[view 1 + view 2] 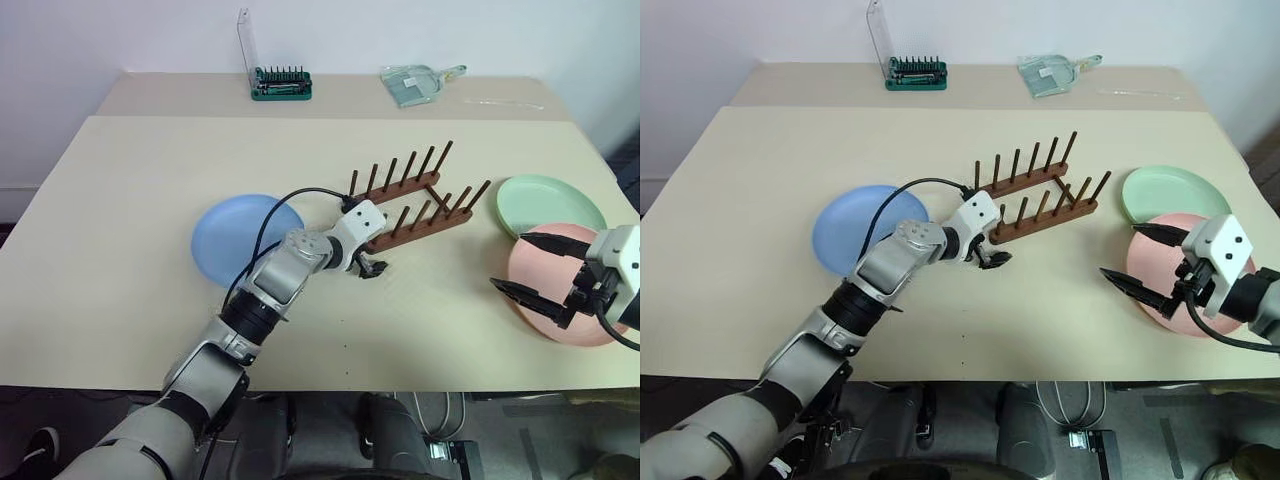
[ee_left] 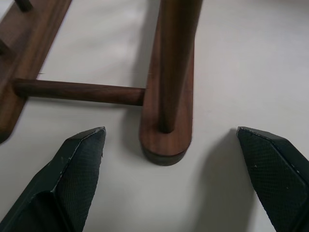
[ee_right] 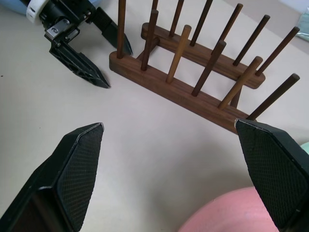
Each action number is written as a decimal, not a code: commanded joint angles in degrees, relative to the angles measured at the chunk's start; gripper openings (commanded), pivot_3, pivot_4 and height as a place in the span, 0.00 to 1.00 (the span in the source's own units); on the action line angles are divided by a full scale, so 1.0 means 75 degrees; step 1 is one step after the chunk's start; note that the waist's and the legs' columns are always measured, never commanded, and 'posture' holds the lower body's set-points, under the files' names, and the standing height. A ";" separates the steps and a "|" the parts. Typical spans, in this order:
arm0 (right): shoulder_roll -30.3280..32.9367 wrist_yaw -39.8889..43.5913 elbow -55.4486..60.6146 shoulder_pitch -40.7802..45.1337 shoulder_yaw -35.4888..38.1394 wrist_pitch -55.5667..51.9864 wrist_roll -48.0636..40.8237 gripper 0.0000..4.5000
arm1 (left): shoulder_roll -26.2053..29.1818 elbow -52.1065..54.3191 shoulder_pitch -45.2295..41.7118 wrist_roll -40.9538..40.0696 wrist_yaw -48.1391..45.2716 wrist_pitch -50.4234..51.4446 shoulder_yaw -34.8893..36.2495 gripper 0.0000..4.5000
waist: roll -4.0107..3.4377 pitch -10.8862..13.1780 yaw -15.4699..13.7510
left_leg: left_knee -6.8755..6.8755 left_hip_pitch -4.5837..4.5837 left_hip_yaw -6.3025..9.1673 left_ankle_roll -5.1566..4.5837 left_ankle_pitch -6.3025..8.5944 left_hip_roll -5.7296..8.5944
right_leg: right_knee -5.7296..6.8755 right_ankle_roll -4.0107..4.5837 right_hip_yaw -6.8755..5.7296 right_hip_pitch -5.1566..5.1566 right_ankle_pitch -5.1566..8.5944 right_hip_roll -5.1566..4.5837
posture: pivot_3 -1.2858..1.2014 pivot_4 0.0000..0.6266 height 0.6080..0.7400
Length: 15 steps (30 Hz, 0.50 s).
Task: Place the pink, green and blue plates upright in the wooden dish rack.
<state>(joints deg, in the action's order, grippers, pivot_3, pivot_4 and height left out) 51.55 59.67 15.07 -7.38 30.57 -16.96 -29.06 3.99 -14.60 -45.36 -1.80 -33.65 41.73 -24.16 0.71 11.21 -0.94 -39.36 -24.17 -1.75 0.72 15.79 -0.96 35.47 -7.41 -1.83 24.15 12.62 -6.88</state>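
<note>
The small dark brown wooden dish rack (image 1: pixel 414 201) with two pegged rails stands empty near the middle of the beige counter (image 1: pixel 130 200). The left end effector (image 1: pixel 369 267) sits right at the rack's near-left end, its two black fingers spread wide; in the left wrist view the rounded end of the nearer rail lies between the fingertips (image 2: pixel 79 159) without touching either. The rack's long axis runs diagonally, from that near-left end away toward the far right, and its pegs lean slightly from upright.

The round blue plate (image 1: pixel 235 238) lies flat just left of the rack, partly covered by the left arm. The round pink plate (image 1: pixel 548 290) lies flat at the counter's right edge, with the pale green plate (image 1: pixel 548 203) just behind it, their rims overlapping. The right end effector (image 1: pixel 535 276) hovers over the pink plate's left side, fingers spread wide and holding nothing, well apart from the rack.

At the far edge stand a green screwdriver-bit holder with a clear lid (image 1: pixel 280 83) and a clear plastic dustpan (image 1: pixel 415 82).
</note>
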 commanded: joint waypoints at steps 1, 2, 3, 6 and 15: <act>-0.0023 -0.0105 0.0207 0.0200 0.0100 0.0143 -0.0087 0.99 | -0.0313 -0.0403 -0.0146 -0.0216 -0.0154 0.0321 0.0168 1.00 | -0.0001 -0.0003 -0.0007 | -0.0001 0.0003 0.0000 0.0000 0.0000 0.0000 | 0.0000 0.0000 0.0000 -0.0004 0.0000 0.0000 | 0.52 0.24 0.88; -0.0021 -0.0113 0.0203 0.0234 0.0081 0.0134 -0.0087 1.00 | -0.0373 -0.0485 -0.0175 -0.0153 -0.0124 0.0276 0.0150 0.94 | -0.0001 -0.0005 -0.0017 | -0.0001 0.0007 0.0000 0.0000 0.0000 0.0000 | 0.0000 0.0000 -0.0001 -0.0008 0.0000 0.0000 | 0.52 0.24 0.88; -0.0020 -0.0119 0.0203 0.0259 0.0067 0.0128 -0.0083 1.00 | -0.0434 -0.0571 -0.0212 -0.0091 -0.0062 0.0259 0.0149 0.88 | -0.0001 -0.0006 -0.0022 | -0.0001 0.0011 0.0003 0.0000 0.0000 0.0000 | -0.0002 0.0000 -0.0003 -0.0015 0.0000 0.0000 | 0.52 0.24 0.88; -0.0003 -0.0153 0.0234 0.0324 0.0061 0.0082 -0.0123 1.00 | -0.0530 -0.0728 -0.0291 0.0022 -0.0007 0.0199 0.0126 0.60 | -0.0001 -0.0006 -0.0021 | -0.0001 0.0015 0.0004 -0.0002 0.0001 0.0001 | -0.0005 0.0000 -0.0004 -0.0020 0.0000 0.0000 | 0.52 0.24 0.88; 0.0001 -0.0262 0.0307 0.0419 -0.0004 0.0057 -0.0132 1.00 | -0.0369 -0.0627 -0.0373 0.0248 -0.0276 0.0235 -0.0139 0.18 | -0.0010 -0.0013 0.0004 | 0.0001 0.0033 0.0005 -0.0003 0.0002 0.0000 | -0.0009 0.0001 -0.0004 -0.0037 0.0001 0.0000 | 0.52 0.24 0.88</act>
<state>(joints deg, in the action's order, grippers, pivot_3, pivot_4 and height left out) 51.55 58.20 15.39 -5.02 29.84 -16.96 -29.45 0.93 -19.16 -48.18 -0.43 -34.08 42.21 -23.70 0.64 11.12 -0.91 -39.36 -23.91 -1.71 0.69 15.81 -0.96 35.40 -7.40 -1.85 23.86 12.63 -6.88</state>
